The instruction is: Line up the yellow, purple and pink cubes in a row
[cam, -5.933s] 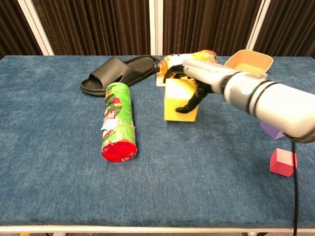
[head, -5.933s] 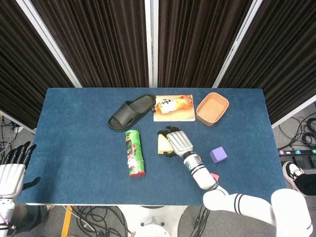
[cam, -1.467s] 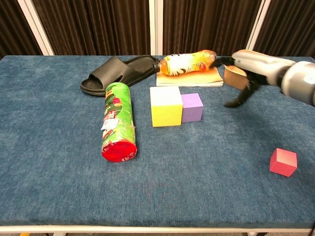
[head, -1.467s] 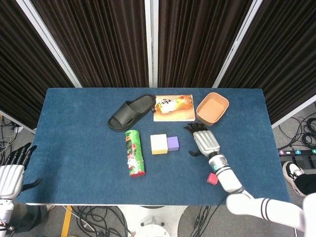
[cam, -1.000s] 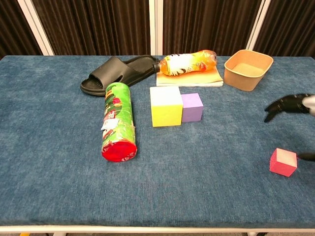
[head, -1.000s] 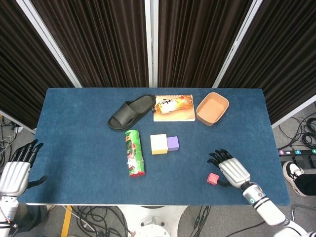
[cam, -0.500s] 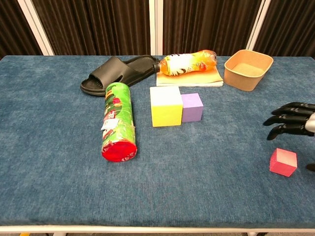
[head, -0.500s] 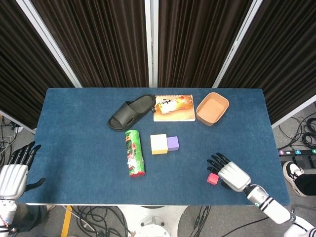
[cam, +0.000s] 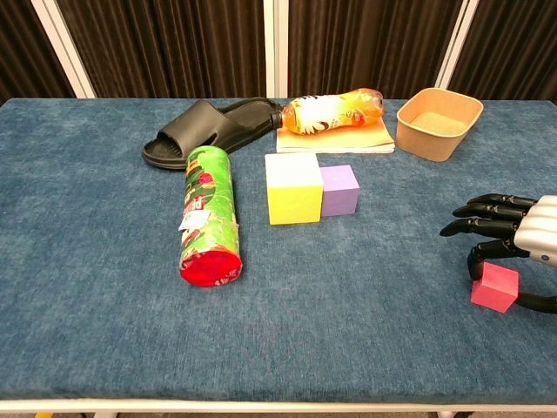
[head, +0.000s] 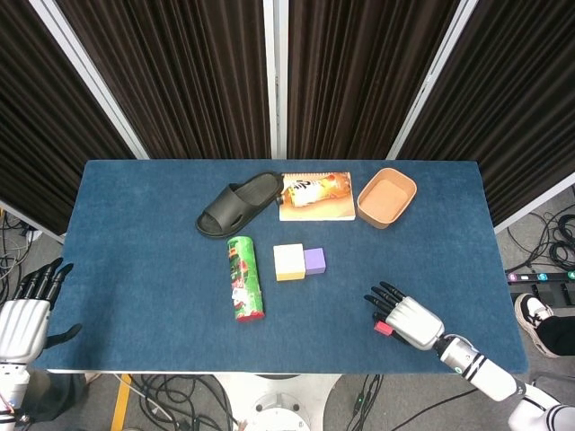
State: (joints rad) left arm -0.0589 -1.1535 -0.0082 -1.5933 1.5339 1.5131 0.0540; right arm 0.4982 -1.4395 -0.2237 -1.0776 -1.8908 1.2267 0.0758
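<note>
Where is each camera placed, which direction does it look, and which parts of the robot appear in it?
Head view: sits high, looking steeply down on the table; shows the left hand beside the table's edge and the right hand over the pink cube.
Chest view: sits low at the near edge, looking across toward the curtains; only the right hand shows, at the pink cube.
Both share the yellow cube, purple cube, can, slipper, bottle and bowl.
</note>
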